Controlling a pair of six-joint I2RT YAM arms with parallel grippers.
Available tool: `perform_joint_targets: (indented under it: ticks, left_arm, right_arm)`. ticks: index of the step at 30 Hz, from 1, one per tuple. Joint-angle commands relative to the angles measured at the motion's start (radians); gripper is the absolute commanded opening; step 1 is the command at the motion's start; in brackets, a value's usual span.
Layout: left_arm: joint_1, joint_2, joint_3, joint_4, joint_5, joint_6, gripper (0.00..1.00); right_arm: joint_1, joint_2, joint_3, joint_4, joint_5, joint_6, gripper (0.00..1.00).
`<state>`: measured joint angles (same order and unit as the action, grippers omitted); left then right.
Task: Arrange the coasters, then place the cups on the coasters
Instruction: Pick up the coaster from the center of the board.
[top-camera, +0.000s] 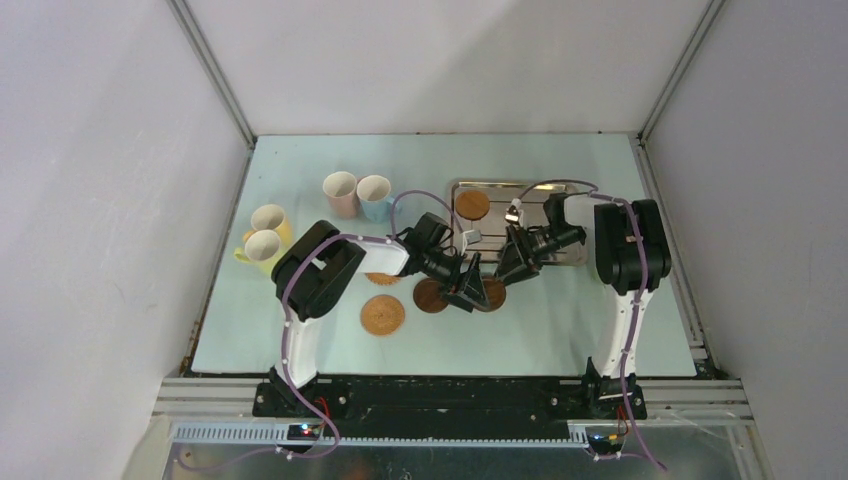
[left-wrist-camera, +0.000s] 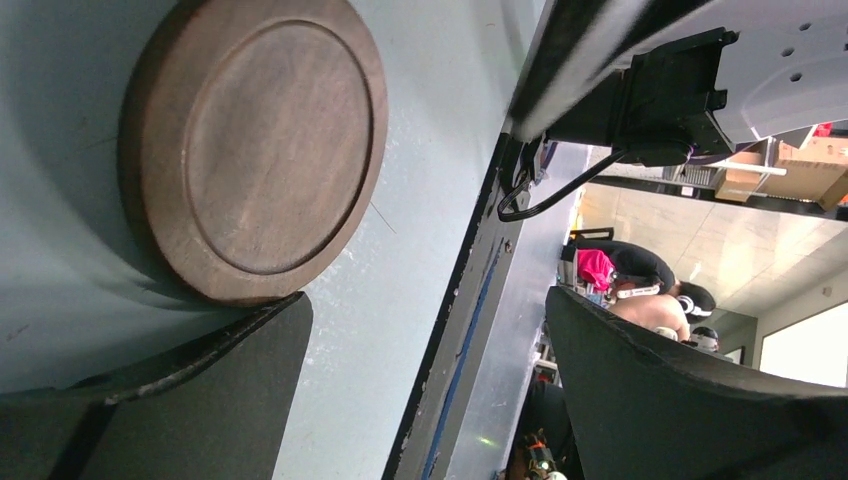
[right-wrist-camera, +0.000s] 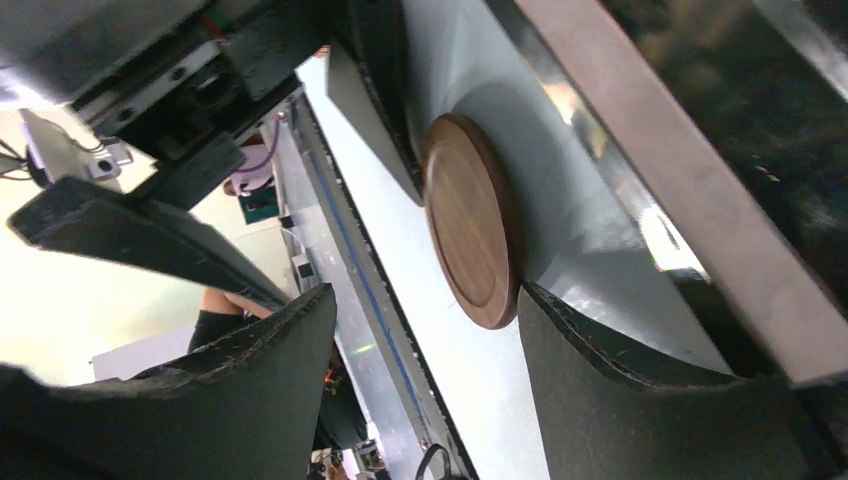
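Two dark brown coasters (top-camera: 430, 296) (top-camera: 493, 293) lie flat mid-table. Between them my left gripper (top-camera: 468, 288) hangs low and open, empty; in the left wrist view (left-wrist-camera: 430, 400) one dark coaster (left-wrist-camera: 255, 150) lies just off the tip of one of its fingers (left-wrist-camera: 200, 390). My right gripper (top-camera: 508, 272) is also open and empty. Its wrist view (right-wrist-camera: 425, 390) shows a dark coaster (right-wrist-camera: 470, 230) against the tip of one of the fingers (right-wrist-camera: 620, 390). Tan coasters lie at the front left (top-camera: 383, 314), half under the left arm (top-camera: 380, 279) and in the tray (top-camera: 472, 205). Cups stand at the left.
A steel tray (top-camera: 560, 190) lies at the back right, behind the right gripper. Two yellow cups (top-camera: 265, 235) stand near the left wall; a pink (top-camera: 340, 193) and a light blue cup (top-camera: 375, 197) stand behind the left arm. The two grippers are very close together.
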<state>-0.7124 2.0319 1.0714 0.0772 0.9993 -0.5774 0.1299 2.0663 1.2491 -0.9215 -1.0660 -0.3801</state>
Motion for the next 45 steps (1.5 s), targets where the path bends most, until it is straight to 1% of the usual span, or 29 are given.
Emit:
perform_joint_targets:
  ticks: [1,7,13,16,20,23,24,26,27,28,29,30,32,34,36,37,38,40,43,44,45]
  left_arm:
    - [0.001,0.093,-0.03,-0.068,-0.23,0.087,0.98]
    - [0.002,0.076,-0.03,-0.071,-0.247,0.1,0.98]
    - [0.005,0.073,-0.031,-0.071,-0.245,0.104,0.98]
    - [0.008,0.071,-0.032,-0.071,-0.241,0.104,0.98]
    - [0.014,0.062,-0.04,-0.07,-0.234,0.103,0.98]
    - [0.019,0.053,-0.045,-0.064,-0.233,0.104,0.98]
    - [0.021,0.051,-0.047,-0.063,-0.232,0.104,0.98]
    - [0.025,0.049,-0.048,-0.058,-0.228,0.104,0.98]
    - [0.025,0.047,-0.049,-0.057,-0.227,0.103,0.98]
    - [0.027,0.046,-0.05,-0.052,-0.222,0.101,0.98]
    - [0.029,0.043,-0.052,-0.048,-0.217,0.098,0.98]
    - [0.03,0.039,-0.054,-0.042,-0.21,0.097,0.98]
    - [0.036,0.018,-0.057,-0.039,-0.206,0.1,0.98]
    - [0.043,-0.036,-0.055,-0.046,-0.205,0.113,0.98]
    - [0.058,-0.103,-0.046,-0.065,-0.212,0.141,0.98]
    - [0.072,-0.127,-0.04,-0.103,-0.218,0.17,0.98]
    - [0.079,-0.184,-0.032,-0.118,-0.221,0.188,0.98]
    - [0.105,-0.273,-0.01,-0.171,-0.231,0.268,0.98]
    - [0.155,-0.371,0.062,-0.324,-0.256,0.383,0.98]
    - [0.17,-0.409,0.073,-0.35,-0.26,0.43,0.98]
    - [0.204,-0.424,0.097,-0.403,-0.265,0.453,0.98]
  right_arm:
    - [0.028,-0.005,0.043,-0.188,-0.222,-0.127,0.71]
    - [0.074,0.017,0.056,-0.254,-0.213,-0.209,0.68]
    - [0.11,0.03,0.057,-0.254,-0.169,-0.216,0.65]
    - [0.121,0.028,0.056,-0.232,-0.141,-0.197,0.63]
    - [0.131,0.029,0.047,-0.158,-0.072,-0.099,0.55]
    - [0.125,0.033,0.039,-0.112,-0.029,-0.061,0.46]
    - [0.121,0.034,0.036,-0.108,-0.026,-0.055,0.45]
    - [0.118,0.035,0.036,-0.102,-0.023,-0.049,0.39]
    - [0.116,0.034,0.035,-0.1,-0.019,-0.047,0.34]
    - [0.114,0.033,0.036,-0.099,-0.015,-0.044,0.31]
    - [0.112,0.032,0.036,-0.095,-0.007,-0.042,0.24]
    - [0.104,0.029,0.036,-0.091,-0.002,-0.036,0.2]
    - [0.092,0.015,0.037,-0.084,0.013,-0.027,0.06]
    - [0.075,-0.013,0.037,-0.079,0.017,-0.023,0.0]
    - [0.054,-0.056,0.039,-0.077,0.014,-0.019,0.0]
    - [0.045,-0.089,0.04,-0.074,0.012,-0.013,0.0]
    - [0.028,-0.108,0.04,-0.072,0.006,-0.007,0.0]
    - [-0.003,-0.17,0.051,-0.046,0.007,0.022,0.0]
    - [-0.061,-0.216,0.078,0.024,0.05,0.131,0.0]
    - [-0.072,-0.233,0.083,0.079,0.101,0.157,0.0]
    - [-0.09,-0.24,0.092,0.111,0.136,0.217,0.0]
